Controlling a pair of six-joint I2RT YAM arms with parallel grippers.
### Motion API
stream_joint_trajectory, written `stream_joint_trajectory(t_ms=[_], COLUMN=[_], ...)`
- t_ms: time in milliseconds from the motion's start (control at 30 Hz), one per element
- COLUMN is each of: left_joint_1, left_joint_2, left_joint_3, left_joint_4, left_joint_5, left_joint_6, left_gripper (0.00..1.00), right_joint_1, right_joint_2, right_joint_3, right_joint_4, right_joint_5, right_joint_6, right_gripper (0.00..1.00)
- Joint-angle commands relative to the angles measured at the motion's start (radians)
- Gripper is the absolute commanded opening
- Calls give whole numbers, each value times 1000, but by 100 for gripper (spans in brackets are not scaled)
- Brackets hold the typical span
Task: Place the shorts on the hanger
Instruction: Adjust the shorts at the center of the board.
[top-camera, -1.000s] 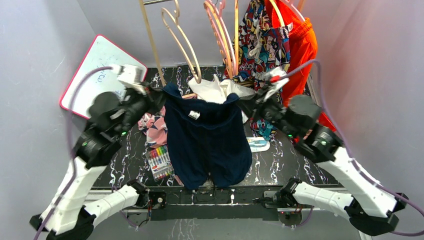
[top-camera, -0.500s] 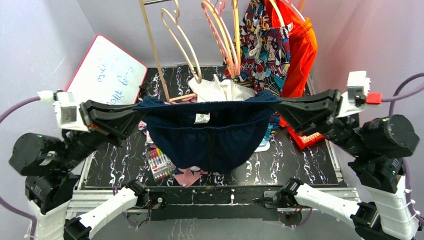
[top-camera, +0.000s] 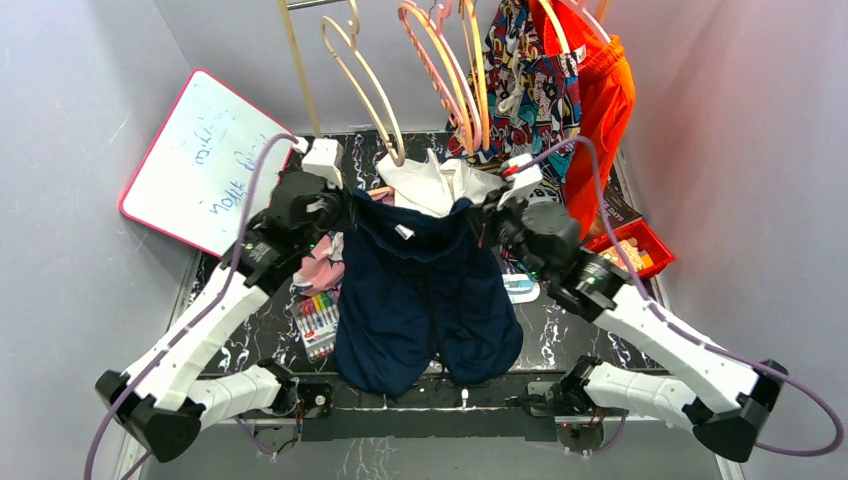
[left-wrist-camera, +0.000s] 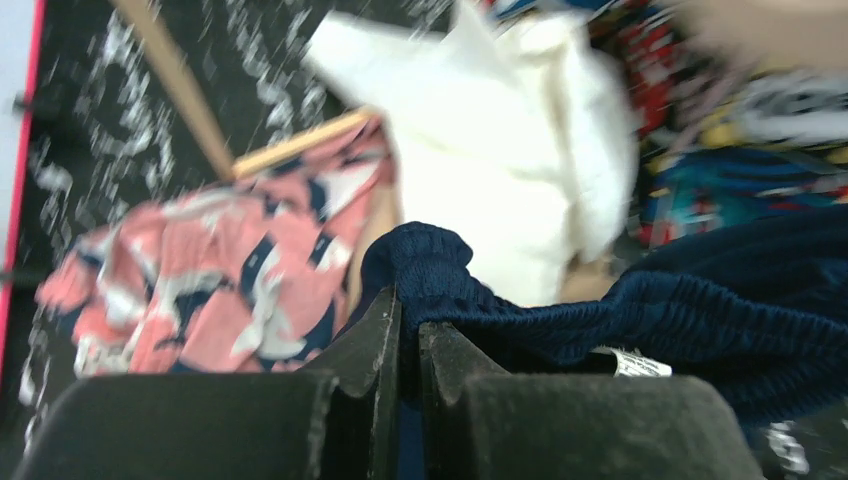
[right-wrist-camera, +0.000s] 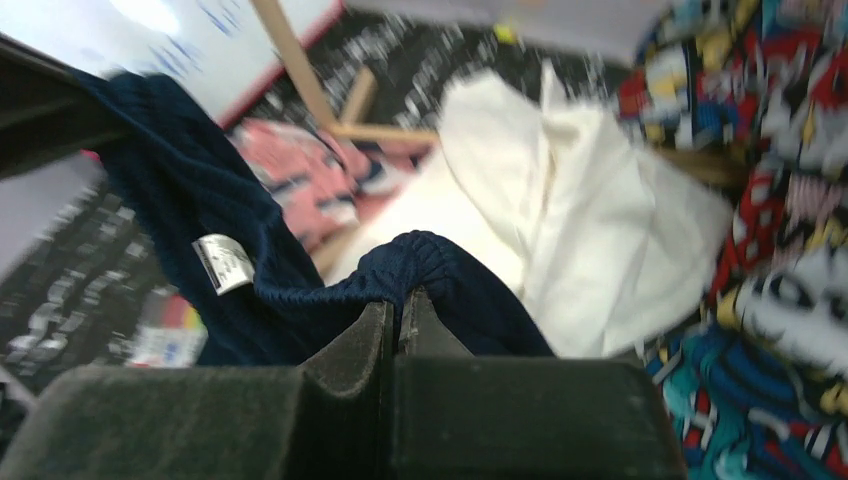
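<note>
The dark navy shorts (top-camera: 420, 300) hang by their waistband between my two grippers, legs drooping toward the near table edge. My left gripper (top-camera: 346, 206) is shut on the waistband's left end (left-wrist-camera: 425, 260), its fingertips (left-wrist-camera: 385, 330) pinching the ribbed elastic. At the other end of the waistband (right-wrist-camera: 430, 255) my right gripper (top-camera: 484, 218) is likewise shut. A white label (right-wrist-camera: 222, 262) shows inside the waist. The orange-tan hanger (top-camera: 479, 90) hangs on the rack at the back, above and just behind the waistband, apart from it.
Paler beige (top-camera: 365, 85) and pink (top-camera: 435, 65) hangers hang beside it; comic-print shorts (top-camera: 525, 90) and orange shorts (top-camera: 603, 90) are further right. Below lie a white cloth (top-camera: 435, 180), a pink patterned garment (top-camera: 312, 258), markers (top-camera: 318, 325), a red basket (top-camera: 632, 250) and a whiteboard (top-camera: 205, 160).
Half a second ago both arms were raised toward the camera with the waistband stretched wide. They have since dropped back toward the rack and drawn closer together, so the shorts hang long.
</note>
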Motion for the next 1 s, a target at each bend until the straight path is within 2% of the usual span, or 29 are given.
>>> stream_joint_trajectory(t_ms=[0,167,267,433,533,767,967], left_joint_1=[13,39,50,53,53,53,53], left_joint_2=[4,56,81,91,120,89,43], left_joint_3=[-93,-179,-237,-243,-237,-444,-529], left_joint_4=[54,117,175,252,240,275,267], left_joint_5=[-295,-338,-353,-328,-303,-194,-173], left_joint_6=[-99,-171,-221,-238,-249,-359,-356], left_gripper=[0,0,0,0,0,0,0], right_joint_1=[-8,-18,-26,-30,-30,-30,-30], right_joint_2=[22,64,96,135,156,127,108], right_joint_3=[-137,-273,-308,-262,-262,-434,-505], right_joint_4=[205,370,449,480,484,489,447], right_joint_5=[181,282,292,274,270,239,233], right_joint_6=[138,174,172,146,135,252,299], right_gripper=[0,0,0,0,0,0,0])
